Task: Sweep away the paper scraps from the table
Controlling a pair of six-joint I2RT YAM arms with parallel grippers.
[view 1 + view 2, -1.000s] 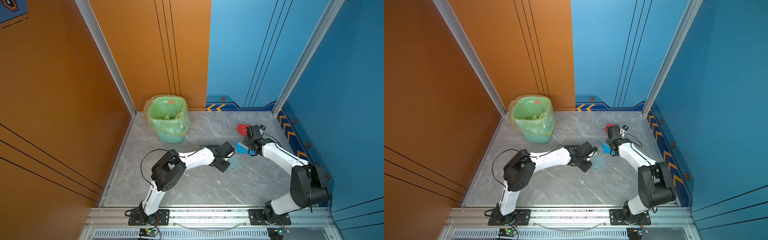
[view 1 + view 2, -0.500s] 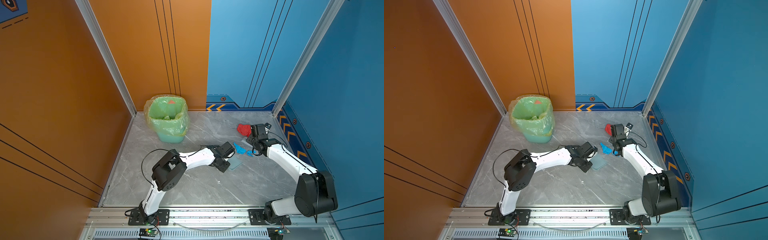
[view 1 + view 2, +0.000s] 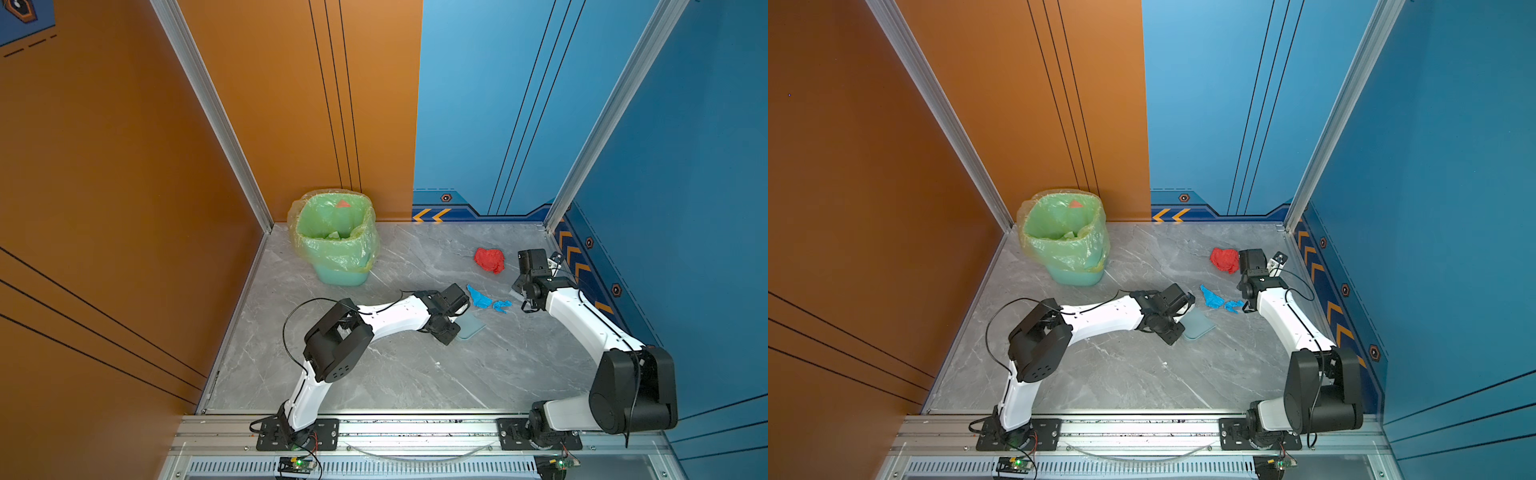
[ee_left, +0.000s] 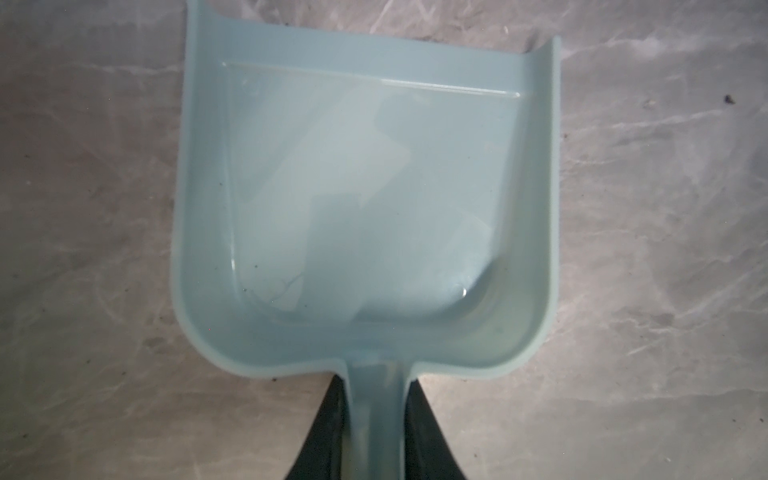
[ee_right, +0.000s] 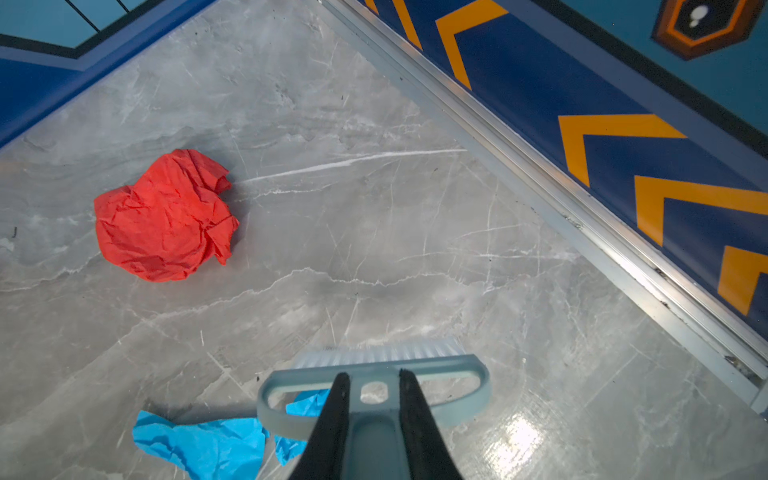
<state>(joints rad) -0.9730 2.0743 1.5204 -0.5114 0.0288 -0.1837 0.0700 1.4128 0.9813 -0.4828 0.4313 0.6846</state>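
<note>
Three scraps lie on the table (image 3: 395, 374): red scrap (image 3: 489, 260) far right, two blue scraps (image 3: 482, 298) between dustpan (image 3: 471, 326) and brush (image 5: 376, 358). Expect light, soft wads; push low with bristles. Clamped shut: left gripper (image 4: 375, 380) on dustpan handle, right gripper (image 5: 374, 376) on brush.

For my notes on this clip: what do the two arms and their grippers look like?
Both the left arm and right arm have smooth white link shells between bulky black joint housings, mounted on black base plates. A thin black cable loops loosely beside each. The left gripper and right gripper have black, tapering fingers.
</note>
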